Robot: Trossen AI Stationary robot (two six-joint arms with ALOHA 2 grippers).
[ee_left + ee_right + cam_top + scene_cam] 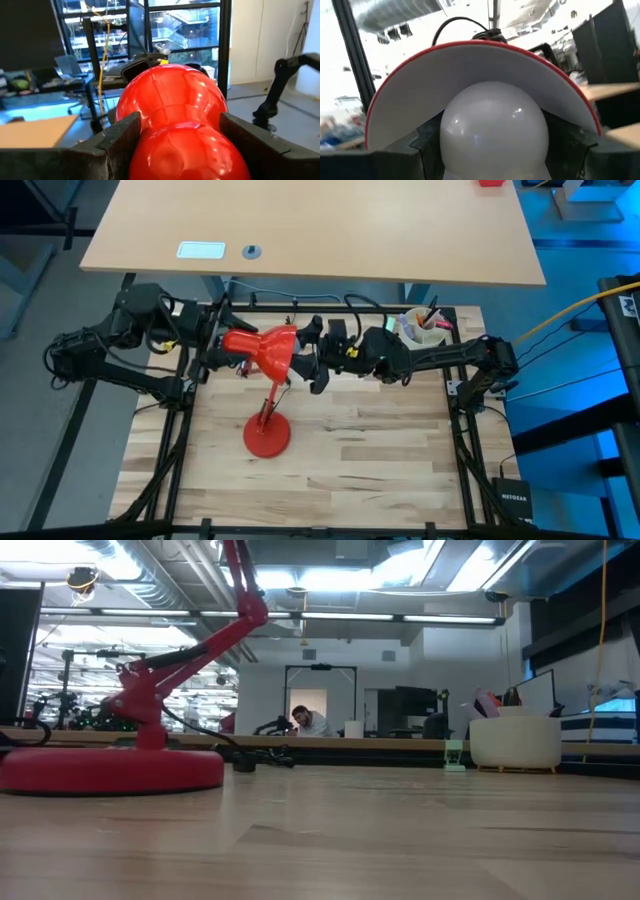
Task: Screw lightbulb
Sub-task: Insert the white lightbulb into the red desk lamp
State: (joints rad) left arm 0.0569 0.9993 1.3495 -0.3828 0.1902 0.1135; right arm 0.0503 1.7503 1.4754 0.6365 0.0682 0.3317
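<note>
A red desk lamp stands on its round base (pixel 267 437) near the table's middle, with its arm (pixel 190 650) rising to the red shade (pixel 270 350), which lies level with its mouth toward the table's right. My left gripper (pixel 215 348) is shut on the shade's narrow back end. My right gripper (pixel 310 352) is shut on the white frosted lightbulb (pixel 492 130) at the shade's open mouth (pixel 470 60). The bulb's screw base is hidden. My left gripper pinches the lamp shade's narrow rear neck (pixel 175 150) between its two fingers (pixel 117 142), coming level from the table's left. The shade is held up in the air on the lamp's arm, mouth pointing right. My right gripper pinches the lightbulb's round glass (pixel 450 135) between its two fingers (pixel 427 137), coming level from the table's right. The bulb is inside the shade, its dome toward my right gripper.
A white cup of pens (pixel 424 328) stands at the table's far right; it also shows in the low view (pixel 515 743). A larger light-wood table (pixel 320 230) lies beyond the far edge. A black frame (pixel 175 440) rims the work table. Bare wood lies near the front edge.
</note>
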